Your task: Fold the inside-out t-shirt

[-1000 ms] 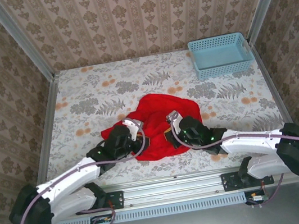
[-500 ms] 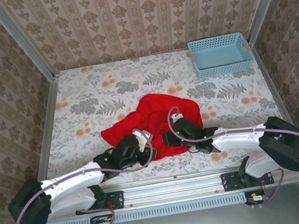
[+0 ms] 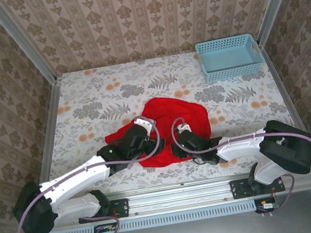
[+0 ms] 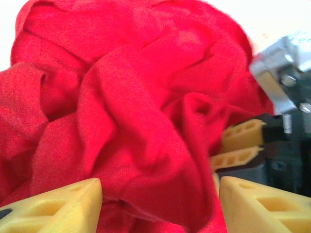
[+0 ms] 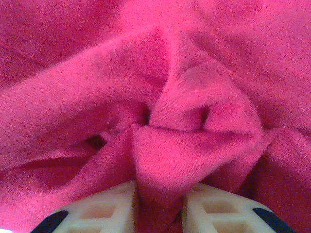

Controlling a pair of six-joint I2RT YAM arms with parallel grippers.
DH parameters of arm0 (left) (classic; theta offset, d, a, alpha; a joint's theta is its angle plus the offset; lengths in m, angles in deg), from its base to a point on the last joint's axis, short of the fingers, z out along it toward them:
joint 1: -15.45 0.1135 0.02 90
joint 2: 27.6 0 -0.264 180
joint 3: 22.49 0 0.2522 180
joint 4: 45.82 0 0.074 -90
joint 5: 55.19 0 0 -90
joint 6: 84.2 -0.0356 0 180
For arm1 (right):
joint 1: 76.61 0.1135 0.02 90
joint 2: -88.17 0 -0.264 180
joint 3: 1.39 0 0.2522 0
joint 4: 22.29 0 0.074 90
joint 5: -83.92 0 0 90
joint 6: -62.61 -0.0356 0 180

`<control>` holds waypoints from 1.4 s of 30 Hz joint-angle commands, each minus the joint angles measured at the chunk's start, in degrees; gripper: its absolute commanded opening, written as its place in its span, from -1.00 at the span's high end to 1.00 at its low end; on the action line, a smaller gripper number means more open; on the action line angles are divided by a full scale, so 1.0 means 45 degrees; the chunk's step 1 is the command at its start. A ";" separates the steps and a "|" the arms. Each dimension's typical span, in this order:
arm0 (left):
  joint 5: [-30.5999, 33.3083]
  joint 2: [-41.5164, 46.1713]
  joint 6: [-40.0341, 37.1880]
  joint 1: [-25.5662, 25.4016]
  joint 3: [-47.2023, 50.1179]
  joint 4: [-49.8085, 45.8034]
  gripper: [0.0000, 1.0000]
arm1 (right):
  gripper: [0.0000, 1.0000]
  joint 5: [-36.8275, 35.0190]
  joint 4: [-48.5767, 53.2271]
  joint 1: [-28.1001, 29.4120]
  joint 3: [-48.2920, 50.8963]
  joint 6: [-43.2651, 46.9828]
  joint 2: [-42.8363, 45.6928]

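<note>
Toward the near middle of the bench (image 3: 93,97), the inside-out t-shirt (image 3: 171,123) is lying in a crumpled red heap. None of it is spread flat, and both arms are reaching into its near edge. Well apart from it, in the far right corner, a light-blue basket (image 3: 234,72) is sitting by itself.

The right pincer (image 5: 159,191) is pinching a raised fold of the cloth. Its two pale fingers are standing close together with a ridge of red fabric squeezed up between them, and the material is puckering into creases around that spot. That grip is probably serving to anchor or lift one part of the heap so that the shirt can be pulled open.

The left pincer (image 4: 160,187) is standing spread, its yellow fingers wide apart at the bottom of the left wrist view. A bulge of cloth is swelling between them but is not being clamped. To my eye it is lining up for a bite of its own beside the right one, whose fingers are showing just to its right in that view. Since the garment is bunched, the work is looking to be at the sorting-out and flattening stage, with the folding proper not yet begun.

No brand, label, tag or writing is showing legibly on the shirt, the basket or the arms; the fabric is looking plain.
</note>
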 commanded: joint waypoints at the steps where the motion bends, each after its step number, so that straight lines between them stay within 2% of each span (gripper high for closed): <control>1: 0.0641 -0.0909 -0.0383 0.0213 -0.0548 -0.1581 -0.30 | 0.45 -0.0732 -0.0272 0.0525 0.0320 0.0097 -0.0311; 7: 0.0117 -0.1908 -0.0374 0.0573 -0.0835 -0.1281 -0.23 | 0.46 -0.1427 -0.0356 0.1402 0.0590 0.0262 -0.0125; 12: -0.0183 -0.2337 -0.0098 0.1126 -0.0839 -0.0924 0.10 | 0.51 -0.1511 -0.0299 0.1794 0.0802 0.0371 -0.0020; 15: -0.0391 -0.2425 0.0017 0.1365 -0.0802 -0.0674 0.37 | 0.57 -0.1475 -0.0182 0.1830 0.1005 0.0515 0.0281; 20: -0.0517 -0.2410 0.0201 0.1606 -0.0777 -0.0358 0.72 | 0.62 -0.1366 -0.0478 0.1913 0.1699 0.1368 0.1836; 25: -0.1253 -0.1993 0.0349 0.1618 -0.0761 0.0190 0.76 | 0.59 -0.1486 0.0415 0.1922 0.1395 0.2248 0.3644; 28: -0.1674 -0.1835 0.0491 0.1592 -0.0741 0.0479 0.78 | 0.58 -0.1058 0.0670 0.1893 0.0729 0.2553 0.3956; 33: -0.2016 -0.1648 0.0738 0.1577 -0.0740 0.0840 0.84 | 0.61 -0.0552 0.0807 0.1672 -0.0552 0.2505 0.2970; 39: -0.2329 -0.1405 0.0885 0.1633 -0.1111 0.1025 0.87 | 0.68 0.0359 -0.0879 0.0687 -0.0695 0.2350 0.1356; 42: -0.2406 -0.1470 0.0869 0.1717 -0.1352 0.1019 0.87 | 0.52 0.1530 -0.1660 0.0376 -0.0990 0.2643 0.0298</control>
